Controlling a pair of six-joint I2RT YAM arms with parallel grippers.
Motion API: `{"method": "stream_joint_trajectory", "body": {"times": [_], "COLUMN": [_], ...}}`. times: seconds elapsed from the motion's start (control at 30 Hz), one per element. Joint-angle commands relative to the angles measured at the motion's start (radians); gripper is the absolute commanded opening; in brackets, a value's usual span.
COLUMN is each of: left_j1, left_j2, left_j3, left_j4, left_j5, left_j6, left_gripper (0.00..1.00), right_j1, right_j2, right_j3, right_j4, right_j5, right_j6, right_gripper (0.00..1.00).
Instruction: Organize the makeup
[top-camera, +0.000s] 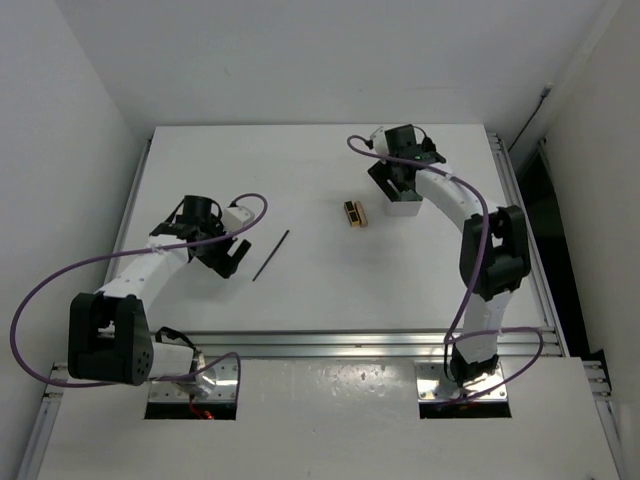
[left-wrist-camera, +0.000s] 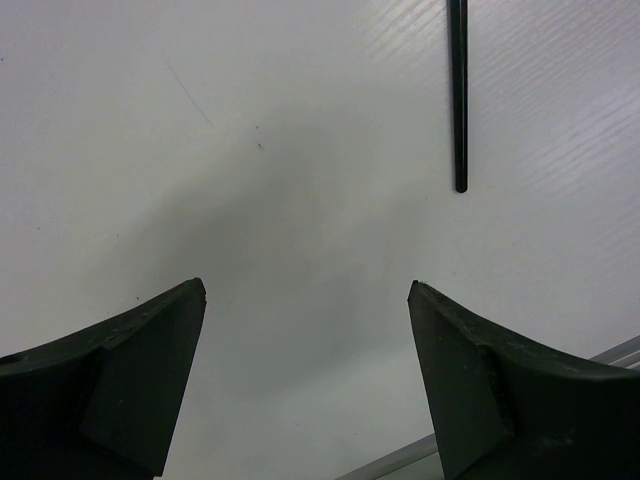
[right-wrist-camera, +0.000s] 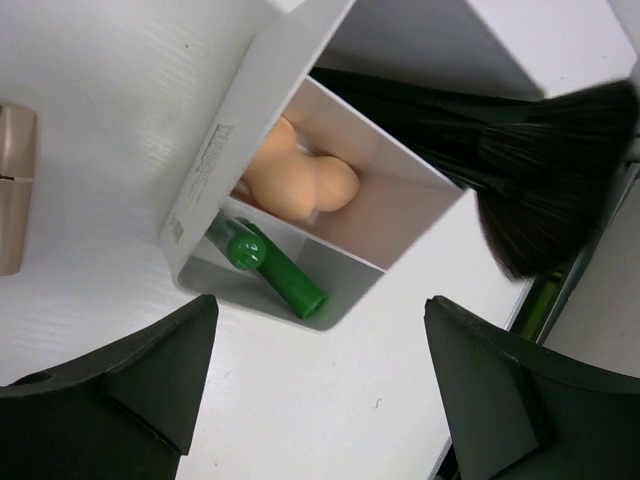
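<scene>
A thin black stick (top-camera: 271, 255) lies on the white table; its end shows in the left wrist view (left-wrist-camera: 458, 100). My left gripper (top-camera: 232, 262) is open and empty, just left of the stick (left-wrist-camera: 306, 290). A black-and-gold case (top-camera: 354, 213) lies mid-table; the rose-gold tube beside it shows in the right wrist view (right-wrist-camera: 12, 185). My right gripper (top-camera: 392, 190) is open and empty over the white compartmented box (top-camera: 404, 206), (right-wrist-camera: 225, 160). The box holds green tubes (right-wrist-camera: 275, 270), a peach sponge (right-wrist-camera: 300, 178) and black flared-head brushes (right-wrist-camera: 530, 160).
The table's metal front rail (top-camera: 350, 340) runs along the near edge, and also shows in the left wrist view (left-wrist-camera: 400, 458). White walls enclose the table on the left and back. A dark gap lies beyond the right edge (top-camera: 545, 210).
</scene>
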Motion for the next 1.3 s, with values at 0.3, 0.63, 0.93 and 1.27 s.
{"method": "stream_joint_trajectory", "body": {"times": [0.3,0.63,0.93,1.27], "left_j1": [0.011,0.011,0.011,0.011], "left_j2": [-0.036,-0.036,-0.036,-0.036], "left_j3": [-0.003,-0.003,-0.003,-0.003], "left_j4": [0.015,0.015,0.015,0.015], "left_j5": [0.02,0.02,0.02,0.029], "left_j6": [-0.009,-0.009,-0.009,-0.009], "left_gripper": [0.89,0.89,0.89,0.89], "right_j1": [-0.071,-0.112,-0.143,-0.083], "right_j2": [-0.153,-0.207,-0.258,-0.233], "right_j3": [-0.071,-0.101,-0.082,-0.049], "right_j4": [0.012,-0.005,-0.027,-0.039], "right_j5": [-0.125,-0.115,-0.109,-0.235], "right_j6": [0.21,0.201,0.142,0.203], "right_gripper": [0.83,0.71,0.71,0.74]}}
